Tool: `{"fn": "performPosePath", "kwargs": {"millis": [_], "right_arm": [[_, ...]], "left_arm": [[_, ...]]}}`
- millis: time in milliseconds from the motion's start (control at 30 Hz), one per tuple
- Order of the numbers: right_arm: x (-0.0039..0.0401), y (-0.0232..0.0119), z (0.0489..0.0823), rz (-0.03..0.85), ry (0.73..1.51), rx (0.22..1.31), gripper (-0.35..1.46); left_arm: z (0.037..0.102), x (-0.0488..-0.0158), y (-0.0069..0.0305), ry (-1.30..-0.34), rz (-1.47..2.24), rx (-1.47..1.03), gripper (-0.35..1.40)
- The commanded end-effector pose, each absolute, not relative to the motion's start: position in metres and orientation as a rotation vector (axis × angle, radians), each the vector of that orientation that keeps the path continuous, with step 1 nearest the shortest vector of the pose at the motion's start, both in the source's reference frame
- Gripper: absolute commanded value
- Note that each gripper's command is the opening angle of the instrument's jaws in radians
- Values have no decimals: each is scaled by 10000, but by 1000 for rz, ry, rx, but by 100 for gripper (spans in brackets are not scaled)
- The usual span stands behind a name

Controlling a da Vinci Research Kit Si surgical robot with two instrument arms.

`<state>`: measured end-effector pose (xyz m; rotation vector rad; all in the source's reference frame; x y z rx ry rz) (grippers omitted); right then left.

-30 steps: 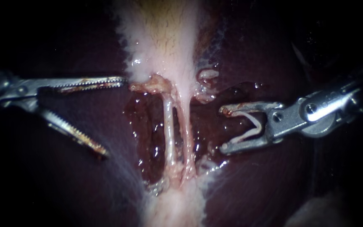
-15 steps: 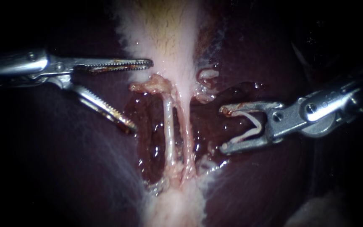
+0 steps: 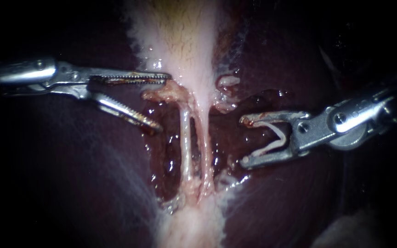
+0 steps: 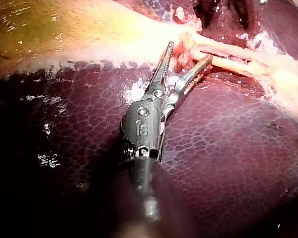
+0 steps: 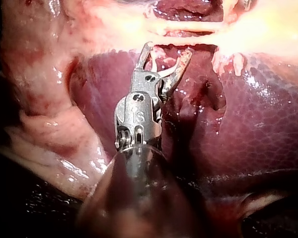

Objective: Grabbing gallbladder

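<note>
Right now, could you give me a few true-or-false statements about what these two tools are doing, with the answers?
1. The left instrument has open jaws. True.
2. The left instrument grips the gallbladder. False: its open jaws sit at the pale tissue's edge, closed on nothing.
3. The right instrument carries a white clip between its jaws. True.
4. A clip sits on one of the tubes. False: both tubes are bare.

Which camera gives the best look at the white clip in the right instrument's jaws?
The endoscope view: the clip shows side-on, both legs spread between the jaws of the right instrument. The right wrist view shows it from behind, partly hidden by the jaws. The left wrist view does not show it.
</note>
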<state>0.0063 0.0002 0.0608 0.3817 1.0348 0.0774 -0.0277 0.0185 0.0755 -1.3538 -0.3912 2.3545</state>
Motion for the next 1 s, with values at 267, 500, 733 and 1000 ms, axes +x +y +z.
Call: {"fn": "performPosePath", "kwargs": {"millis": [267, 500, 733, 1000], "right_arm": [[64, 2, 608, 78, 1035, 381, 50], [64, 2, 607, 78, 1035, 382, 50], [64, 2, 608, 78, 1035, 382, 50], [64, 2, 608, 78, 1035, 381, 50]], "left_arm": [[752, -274, 190, -353, 2337, -1320, -3], [744, -266, 191, -347, 2306, -1289, -35], [719, -263, 189, -386, 2250, -1236, -35], [671, -249, 195, -424, 2210, -1220, -35]]}}
